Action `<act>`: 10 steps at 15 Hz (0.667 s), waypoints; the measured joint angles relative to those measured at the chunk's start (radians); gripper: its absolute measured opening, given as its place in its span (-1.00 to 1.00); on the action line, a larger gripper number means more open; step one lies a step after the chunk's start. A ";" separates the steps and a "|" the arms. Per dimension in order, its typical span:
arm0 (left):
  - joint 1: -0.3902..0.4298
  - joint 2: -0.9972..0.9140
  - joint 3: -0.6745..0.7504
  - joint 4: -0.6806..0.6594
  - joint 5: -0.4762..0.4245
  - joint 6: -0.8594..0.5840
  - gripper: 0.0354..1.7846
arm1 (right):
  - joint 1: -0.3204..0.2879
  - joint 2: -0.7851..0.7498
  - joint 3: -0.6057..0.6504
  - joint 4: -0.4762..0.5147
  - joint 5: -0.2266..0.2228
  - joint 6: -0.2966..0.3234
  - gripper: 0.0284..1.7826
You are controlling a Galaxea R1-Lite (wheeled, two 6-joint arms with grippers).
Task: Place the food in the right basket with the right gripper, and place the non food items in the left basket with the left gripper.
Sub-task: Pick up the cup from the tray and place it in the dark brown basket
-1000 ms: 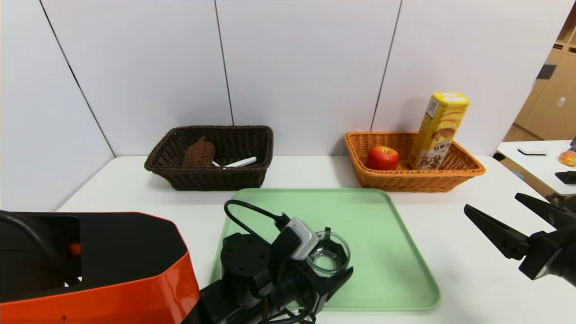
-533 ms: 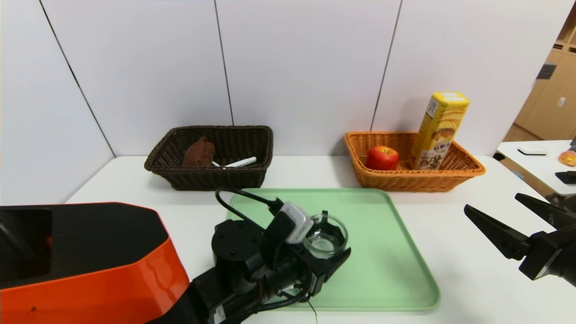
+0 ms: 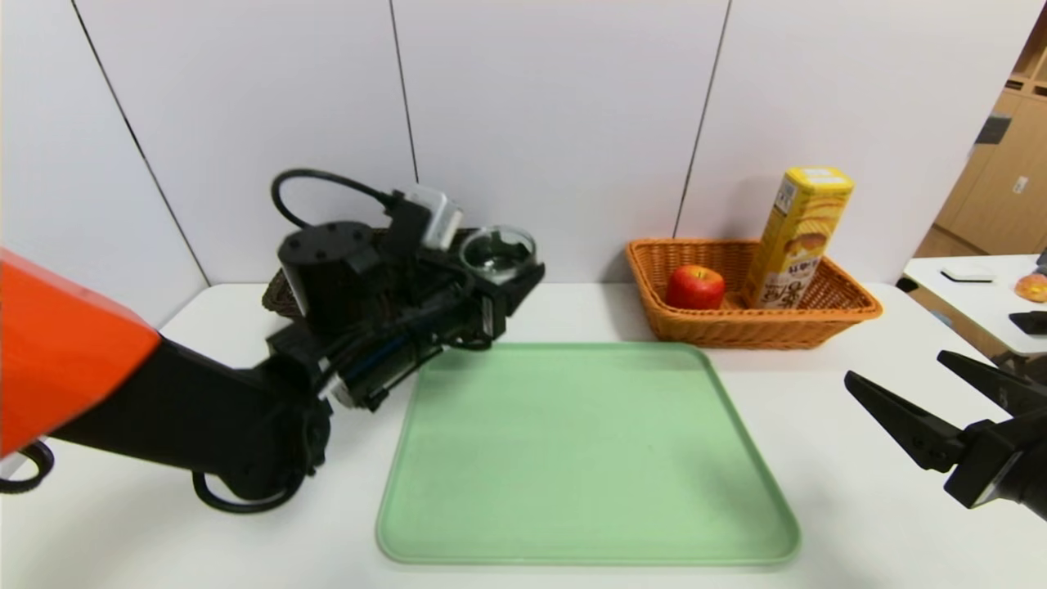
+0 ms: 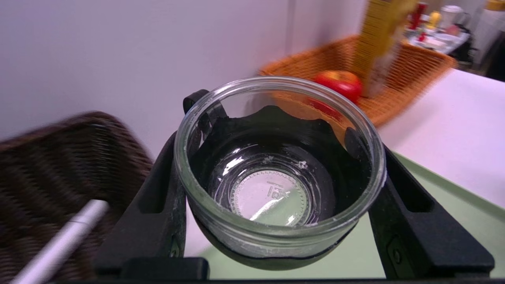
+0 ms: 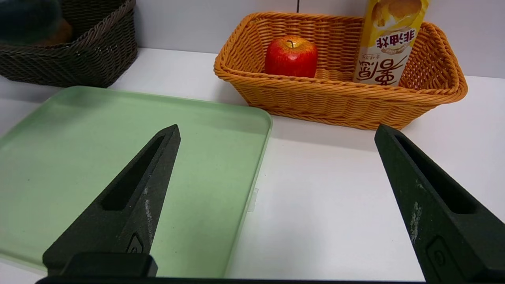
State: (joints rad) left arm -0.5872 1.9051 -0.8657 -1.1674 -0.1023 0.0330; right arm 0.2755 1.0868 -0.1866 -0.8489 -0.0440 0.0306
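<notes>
Left claw grips glass cup upright, mouth up

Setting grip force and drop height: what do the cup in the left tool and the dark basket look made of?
Cup, held in the left tool: clear glass, glossy; the tool shows through the wall, and the moulded base glints. Clear plastic not excluded.
Dark basket: dark brown woven wicker or rattan-look plastic, matte; ribbed strands show.

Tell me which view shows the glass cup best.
The left wrist view: the glass cup fills it, clamped between the left gripper's fingers. The head view shows the cup small, beside the brown basket. The right wrist view does not show it.
</notes>
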 joint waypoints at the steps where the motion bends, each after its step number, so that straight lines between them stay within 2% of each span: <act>1: 0.056 -0.021 -0.061 0.079 0.000 -0.004 0.37 | 0.000 0.000 0.000 0.000 0.000 0.000 0.90; 3: 0.154 -0.063 -0.171 0.297 0.002 -0.023 0.37 | 0.000 0.000 0.004 -0.001 0.000 0.000 0.90; 7: 0.296 -0.107 -0.379 0.777 0.007 -0.144 0.37 | 0.000 -0.001 0.007 0.000 0.001 -0.001 0.90; 10: 0.318 -0.085 -0.459 0.951 0.024 -0.117 0.37 | 0.000 -0.001 0.007 -0.001 0.004 -0.002 0.90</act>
State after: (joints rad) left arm -0.2689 1.8204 -1.3243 -0.2168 -0.0783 -0.0836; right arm 0.2755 1.0853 -0.1798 -0.8504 -0.0398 0.0287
